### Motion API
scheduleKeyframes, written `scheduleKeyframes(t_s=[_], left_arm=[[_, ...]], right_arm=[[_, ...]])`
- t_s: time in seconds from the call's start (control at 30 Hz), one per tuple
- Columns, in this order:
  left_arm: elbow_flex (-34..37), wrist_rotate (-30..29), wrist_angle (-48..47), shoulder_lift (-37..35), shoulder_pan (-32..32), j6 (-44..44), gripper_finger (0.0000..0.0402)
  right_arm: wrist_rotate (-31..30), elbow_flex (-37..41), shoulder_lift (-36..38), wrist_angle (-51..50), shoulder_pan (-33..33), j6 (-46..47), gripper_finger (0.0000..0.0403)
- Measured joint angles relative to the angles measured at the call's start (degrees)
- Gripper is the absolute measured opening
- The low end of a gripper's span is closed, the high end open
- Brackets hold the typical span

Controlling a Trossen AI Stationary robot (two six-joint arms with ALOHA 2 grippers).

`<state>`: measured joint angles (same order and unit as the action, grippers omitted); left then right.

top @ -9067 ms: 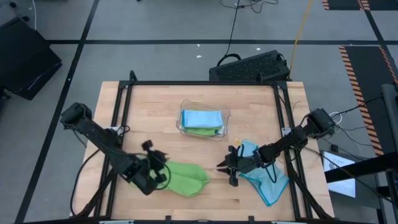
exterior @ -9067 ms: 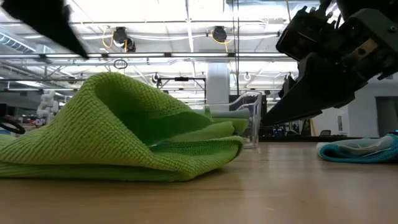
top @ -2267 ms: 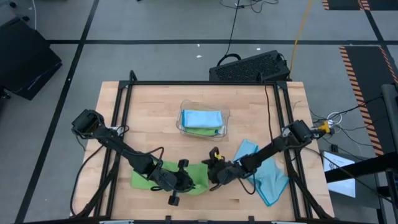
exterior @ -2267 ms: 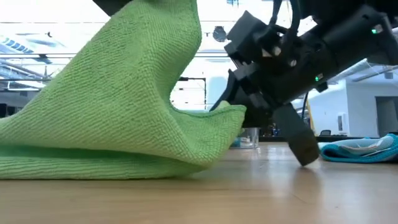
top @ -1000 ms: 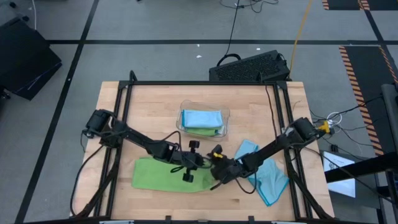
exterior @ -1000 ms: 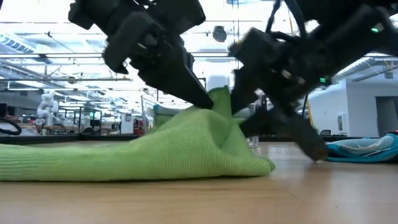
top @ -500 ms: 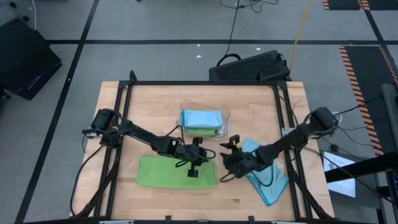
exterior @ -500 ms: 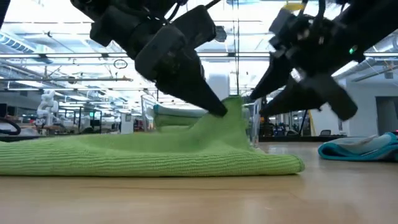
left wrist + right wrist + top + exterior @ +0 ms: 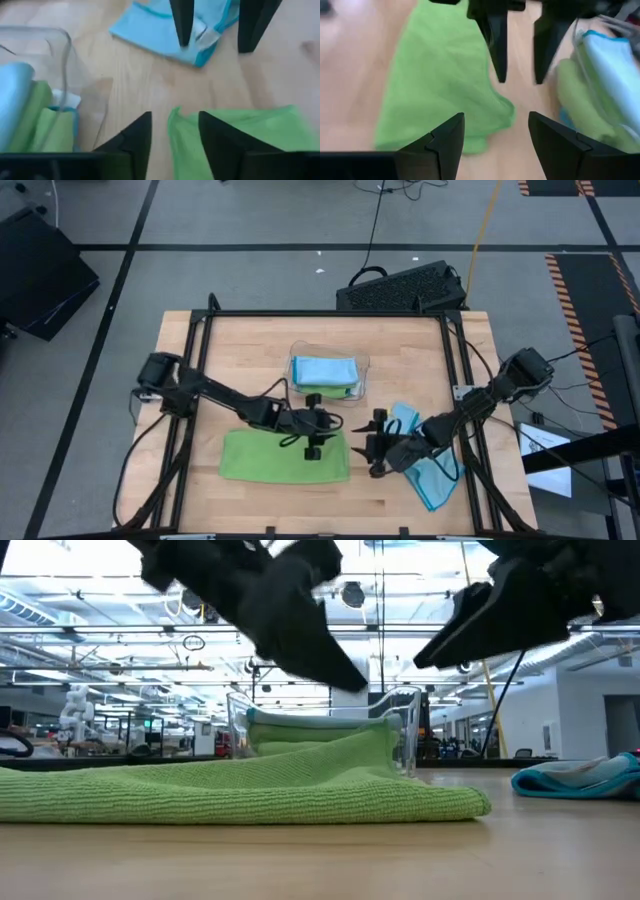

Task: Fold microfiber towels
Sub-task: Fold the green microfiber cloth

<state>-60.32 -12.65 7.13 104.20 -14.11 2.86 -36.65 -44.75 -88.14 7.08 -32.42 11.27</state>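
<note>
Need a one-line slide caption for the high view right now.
Both grippers, left and right, hover open beside the folded green towel; a blue towel waits crumpled nearby.

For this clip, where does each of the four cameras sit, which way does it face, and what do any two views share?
High: overhead, looking down at table, both arms, left gripper, right gripper.
Low: table height, level past green towel into the room.
Left wrist: past its open fingers toward blue towel.
Right wrist: past its open fingers toward green towel.
Shared: all show the green towel.
</note>
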Motion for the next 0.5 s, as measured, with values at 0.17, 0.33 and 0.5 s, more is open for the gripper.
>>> scheduleKeyframes(t_s=[0.17, 0.33, 0.5], left_arm=[[-0.1, 0.9, -5.3, -5.9, -2.8, 6.5, 0.0194], [0.0, -2.1, -10.7, -6.5, -10.2, 12.7, 0.0182], [1.0, -9.4, -22.0, -5.2, -18.4, 25.0, 0.0149]], right_arm=[[2.2, -0.1, -0.2, 2.2, 0.0, 4.9, 0.0212], [2.5, -0.1, -4.1, 9.7, 0.2, 6.9, 0.0206], [4.7, -0.1, -12.6, 26.1, 1.7, 5.7, 0.0163]])
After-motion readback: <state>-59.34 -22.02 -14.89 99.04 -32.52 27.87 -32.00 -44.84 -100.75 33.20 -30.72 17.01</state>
